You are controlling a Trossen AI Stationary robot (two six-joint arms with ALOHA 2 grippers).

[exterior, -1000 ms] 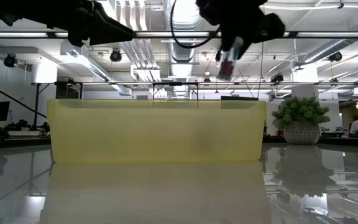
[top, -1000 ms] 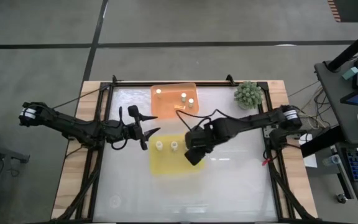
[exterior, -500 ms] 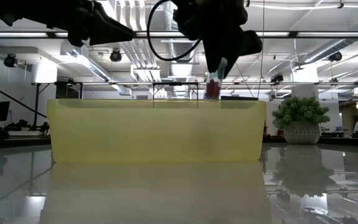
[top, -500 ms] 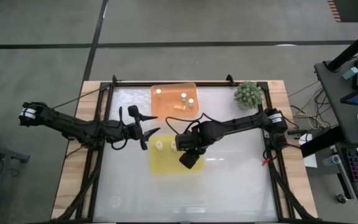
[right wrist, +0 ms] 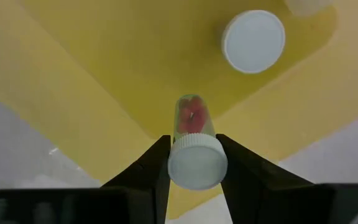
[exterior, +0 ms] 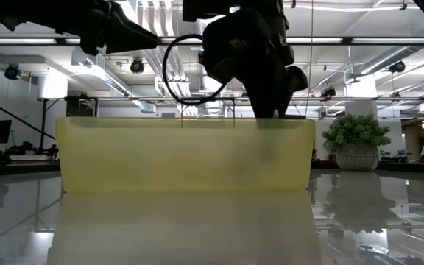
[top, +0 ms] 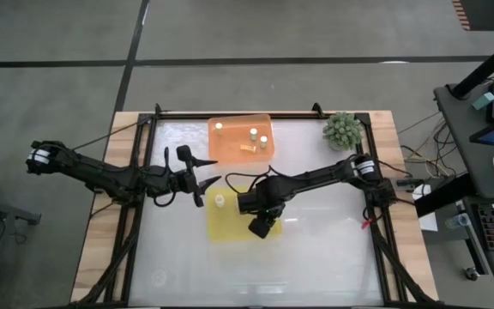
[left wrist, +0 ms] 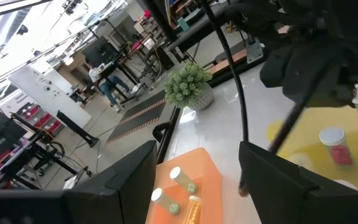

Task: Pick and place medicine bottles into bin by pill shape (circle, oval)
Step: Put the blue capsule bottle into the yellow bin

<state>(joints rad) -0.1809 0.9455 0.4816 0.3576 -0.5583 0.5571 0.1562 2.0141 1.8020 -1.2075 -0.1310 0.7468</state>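
High view: plant apparently clear.

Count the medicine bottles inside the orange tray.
4 in the orange tray: one upright at its far-left corner, two upright together toward its right side, and one lying on its side near the front edge. None looks hidden there.

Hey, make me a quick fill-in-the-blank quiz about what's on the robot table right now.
1. The right gripper holds a bottle of ____ pills.
2. That bottle hangs over the ____ tray.
3. The left gripper holds ____.
4. The plant stands nearest the ____ tray.

Missing words: red; yellow; nothing; orange
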